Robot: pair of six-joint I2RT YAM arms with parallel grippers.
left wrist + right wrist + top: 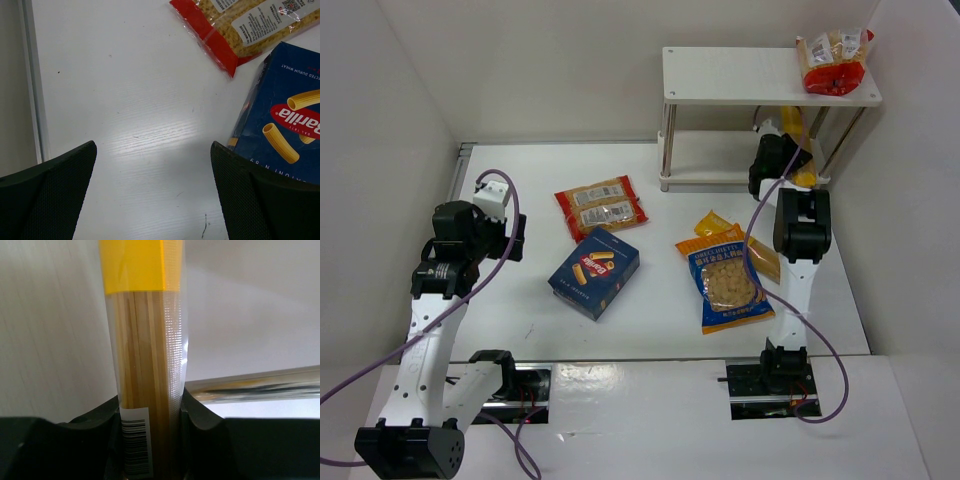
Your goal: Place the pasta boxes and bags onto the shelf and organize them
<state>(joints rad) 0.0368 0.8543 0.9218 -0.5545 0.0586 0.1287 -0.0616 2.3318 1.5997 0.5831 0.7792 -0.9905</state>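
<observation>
My right gripper (780,152) (150,432) is shut on a long narrow yellow-orange bag of spaghetti (793,127) (144,345). It holds the bag at the lower tier of the white shelf (740,75), beside a shiny leg (260,384). A red-edged clear bag (835,62) lies on the top board at the right. On the table lie another red-edged bag (601,207) (235,30), the dark blue box (595,270) (292,125), a blue-and-orange bag (725,285) and a yellow-orange bag (716,224) partly under it. My left gripper (512,238) (152,195) hangs open over bare table, left of the box.
White walls close in the table on the left, back and right. A raised rail (31,85) runs along the left table edge. The right arm's cable (760,215) hangs in front of the shelf.
</observation>
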